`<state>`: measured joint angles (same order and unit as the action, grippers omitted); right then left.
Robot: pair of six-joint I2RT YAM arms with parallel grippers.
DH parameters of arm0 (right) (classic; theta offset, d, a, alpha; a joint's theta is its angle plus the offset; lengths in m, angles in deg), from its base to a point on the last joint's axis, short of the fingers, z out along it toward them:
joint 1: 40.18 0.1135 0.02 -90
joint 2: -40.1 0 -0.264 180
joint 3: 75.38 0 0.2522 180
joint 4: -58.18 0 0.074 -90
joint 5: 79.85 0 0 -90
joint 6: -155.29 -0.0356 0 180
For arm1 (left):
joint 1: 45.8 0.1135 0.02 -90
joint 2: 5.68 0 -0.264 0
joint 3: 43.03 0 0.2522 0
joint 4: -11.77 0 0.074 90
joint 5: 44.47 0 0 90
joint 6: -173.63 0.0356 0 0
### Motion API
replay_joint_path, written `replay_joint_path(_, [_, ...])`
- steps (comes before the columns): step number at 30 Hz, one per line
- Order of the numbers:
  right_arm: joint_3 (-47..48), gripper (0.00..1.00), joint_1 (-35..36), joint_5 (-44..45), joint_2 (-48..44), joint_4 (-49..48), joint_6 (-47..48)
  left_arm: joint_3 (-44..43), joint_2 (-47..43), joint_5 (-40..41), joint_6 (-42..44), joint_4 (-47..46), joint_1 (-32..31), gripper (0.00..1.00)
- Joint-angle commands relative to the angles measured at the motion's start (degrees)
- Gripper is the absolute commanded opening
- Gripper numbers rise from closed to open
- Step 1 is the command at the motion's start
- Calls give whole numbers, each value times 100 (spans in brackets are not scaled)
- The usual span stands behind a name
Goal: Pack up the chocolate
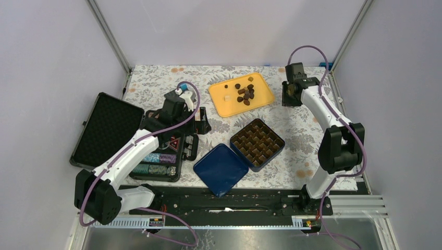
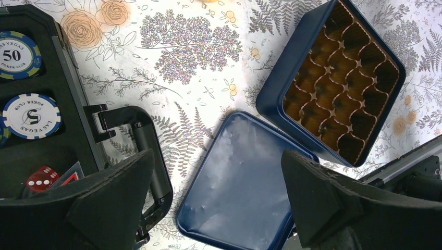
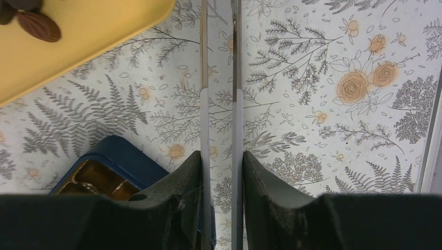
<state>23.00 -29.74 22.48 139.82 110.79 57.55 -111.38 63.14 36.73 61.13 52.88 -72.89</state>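
Note:
Several dark brown chocolate pieces (image 1: 245,94) and one pale piece (image 1: 227,97) lie on a yellow tray (image 1: 221,108) at the back. A corner of that tray (image 3: 94,41) with a chocolate (image 3: 39,26) shows in the right wrist view. The open blue box (image 1: 257,144) (image 2: 339,83) has brown cells; its lid (image 1: 221,169) (image 2: 242,182) lies beside it. To the right of the tray, my right gripper (image 1: 287,96) (image 3: 221,156) is shut on thin metal tongs (image 3: 236,78), whose tips are out of frame. My left gripper (image 1: 177,121) (image 2: 218,172) hangs open behind the lid, holding nothing.
A black poker case (image 1: 161,151) with chips (image 2: 31,115) and a red die (image 2: 40,177) lies at the left, its foam-lined lid (image 1: 107,130) laid open. The case handle (image 2: 151,156) sits close to the blue lid. Frame posts stand at the table's back corners.

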Motion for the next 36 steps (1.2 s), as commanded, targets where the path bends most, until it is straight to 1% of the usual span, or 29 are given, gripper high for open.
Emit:
replay_joint_path(1, [285,37,30,-314,-579,-196,-69,49,-182,15,27,-178,10,99])
replay_joint_path(7, [486,37,111,-1175,-668,-438,-157,110,-155,5,-41,-178,9,99])
replay_joint_path(11, [661,38,377,-1221,-454,-500,-114,91,-141,-8,-53,-177,7,99])
replay_joint_path(13, [677,38,461,-1428,-333,-499,-97,53,-130,8,-68,-178,9,99])
replay_joint_path(18, [260,38,516,-1655,-282,-718,-24,-17,-62,20,-129,-172,8,99])
replay_joint_path(21, [145,39,551,-1646,-214,-636,191,-32,-14,-45,-149,-178,4,99])
replay_joint_path(24, [34,39,593,-1407,-173,-555,366,-59,41,-65,-148,-177,10,99])
replay_joint_path(25, [-11,39,598,-1280,-167,-559,404,-75,60,-77,-149,-178,13,99])
replay_joint_path(29, [-233,40,629,-1319,-127,-748,542,-128,127,-103,-176,-191,7,99])
replay_joint_path(31, [-229,41,690,-1264,-41,-755,594,-154,185,-136,-176,-203,11,99])
replay_joint_path(33, [-199,41,773,-1023,38,-695,669,-181,221,-163,-176,-200,8,99])
replay_joint_path(36, [-258,42,827,-979,52,-684,736,-177,223,-146,-165,-193,11,99])
